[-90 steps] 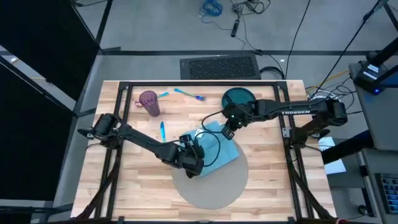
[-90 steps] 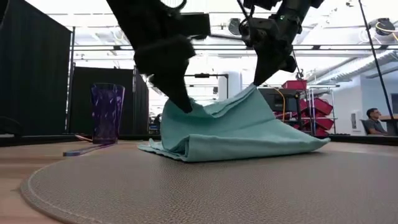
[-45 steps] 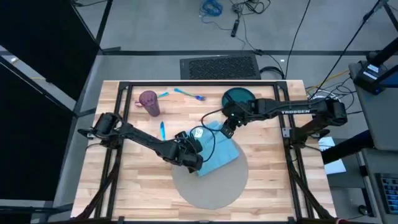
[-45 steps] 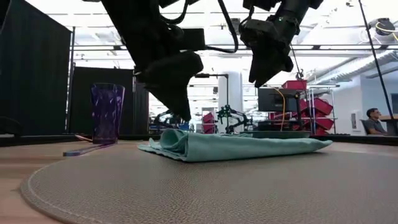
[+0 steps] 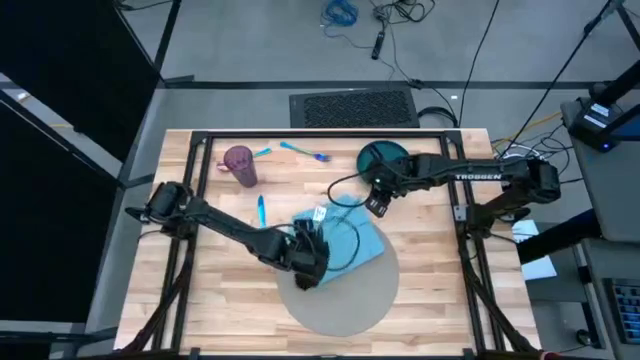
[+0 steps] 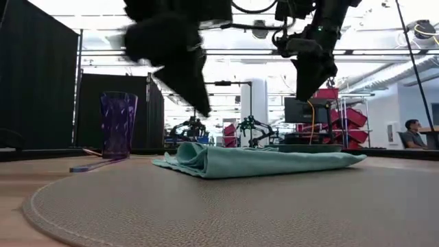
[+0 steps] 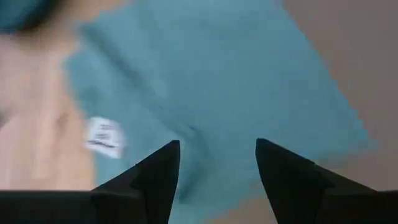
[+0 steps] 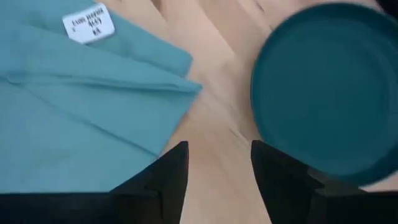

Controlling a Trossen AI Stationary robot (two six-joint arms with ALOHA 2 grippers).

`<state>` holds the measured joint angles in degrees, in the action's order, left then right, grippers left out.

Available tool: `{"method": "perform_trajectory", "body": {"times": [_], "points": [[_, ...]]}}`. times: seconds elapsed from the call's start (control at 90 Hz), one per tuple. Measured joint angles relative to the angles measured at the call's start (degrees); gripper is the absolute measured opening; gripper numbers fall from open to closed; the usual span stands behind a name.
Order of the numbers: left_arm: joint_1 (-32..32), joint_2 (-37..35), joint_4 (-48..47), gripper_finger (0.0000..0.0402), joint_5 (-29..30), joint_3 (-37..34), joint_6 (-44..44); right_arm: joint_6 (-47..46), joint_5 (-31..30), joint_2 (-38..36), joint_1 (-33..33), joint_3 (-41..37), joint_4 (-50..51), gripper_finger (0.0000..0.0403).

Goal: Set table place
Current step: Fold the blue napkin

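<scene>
Placemat (image 5: pixel 335 290) first: the grey round mat lies at the near middle of the wooden surface (image 5: pixel 430 290), and a folded teal cloth napkin (image 5: pixel 345 238) sits half on its far edge, half on bare wood. You can see its white care tag (image 8: pixel 88 23) in the right wrist view.

Your left end effector (image 5: pixel 305 262) hangs just above the napkin's near-left corner, fingers parted and holding nothing; the left wrist view shows only cloth between them. Your right end effector (image 5: pixel 378 203) hovers over bare wood between the napkin's far corner and the dark teal plate (image 5: pixel 381 157), also parted and empty.

The napkin looks released, but it is probably still your next piece, to be adjusted before the plate. Then approach the plate with the right arm, since it is nearest. Take the rim (image 8: pixel 264 134) on the side facing the napkin, and lift clear before you travel so the plate does not drag the cloth.

Keep the left arm out of the path to the mat. The purple tumbler (image 5: pixel 239 165) and some blue cutlery (image 5: pixel 304 152) wait toward the far edge, well apart from both arms, but one blue piece lies close to the left arm.
</scene>
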<state>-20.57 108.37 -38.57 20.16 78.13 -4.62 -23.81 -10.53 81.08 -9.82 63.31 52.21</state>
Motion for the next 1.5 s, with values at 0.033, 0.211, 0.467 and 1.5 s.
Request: {"method": "perform_trajectory", "body": {"times": [0.033,0.211,0.467,1.5], "points": [[-0.42,0.5,-0.08,0.0196,-0.73,0.0,3.43,-0.03,0.0,0.0,0.18,0.0,0.12,0.0158],[-1.27,2.27,0.04,0.0196,1.72,0.0,11.15,0.02,0.04,-0.02,0.22,0.0,-0.05,0.0158],[1.13,3.05,-0.21,0.0196,9.59,0.0,11.1,1.07,0.05,-0.02,0.21,0.0,-0.13,0.0157],[5.17,5.35,2.65,0.0196,6.74,-3.22,11.19,2.27,0.1,-0.02,0.15,0.0,-0.18,0.0157]]}}
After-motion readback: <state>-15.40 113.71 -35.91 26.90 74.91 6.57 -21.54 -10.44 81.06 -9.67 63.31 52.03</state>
